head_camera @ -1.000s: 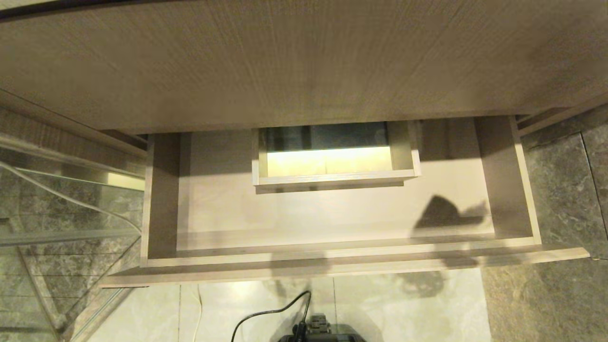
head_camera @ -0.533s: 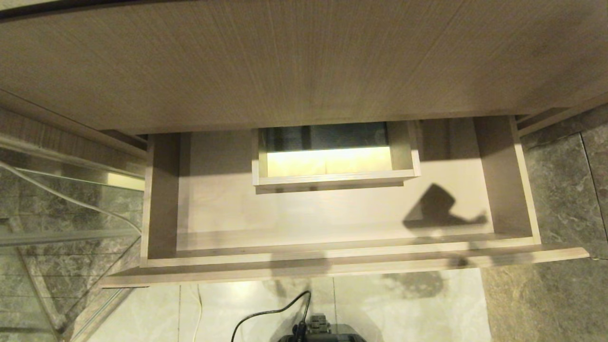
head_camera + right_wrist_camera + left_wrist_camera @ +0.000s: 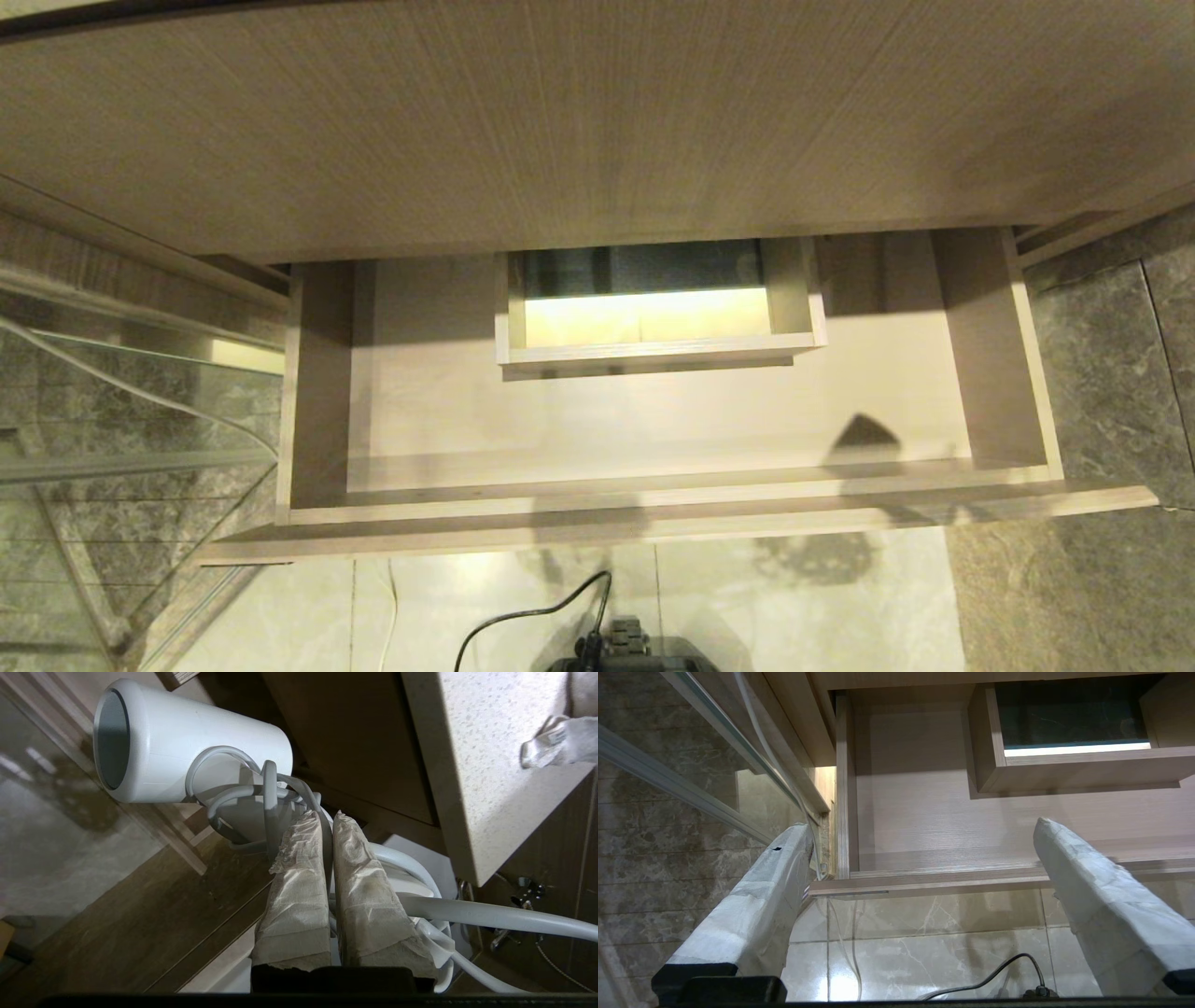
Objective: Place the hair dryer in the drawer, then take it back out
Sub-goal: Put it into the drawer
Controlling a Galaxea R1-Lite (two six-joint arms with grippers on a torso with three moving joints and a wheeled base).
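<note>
The drawer (image 3: 653, 509) stands pulled out, and its light wood-grain floor (image 3: 924, 812) is bare around the boxed cut-out (image 3: 653, 303) at mid-back. The white hair dryer (image 3: 187, 742) shows only in the right wrist view, its cord (image 3: 490, 914) wound in loops around the handle. My right gripper (image 3: 327, 814) is shut on the hair dryer, its taped fingers pinching the cord loops at the handle. A dark shadow (image 3: 864, 439) lies on the drawer floor at the front right. My left gripper (image 3: 920, 823) hangs open and empty before the drawer's front left corner.
A wide wood-grain panel (image 3: 597, 121) overhangs the back of the drawer. A glass panel (image 3: 121, 420) stands to the left. A black cable (image 3: 532, 621) lies on the tiled floor in front. A speckled counter edge (image 3: 490, 765) is close beside the right gripper.
The shadow on the drawer floor first drew back a little, then shrank and slid toward the drawer's front wall. The drawer itself has not moved.
</note>
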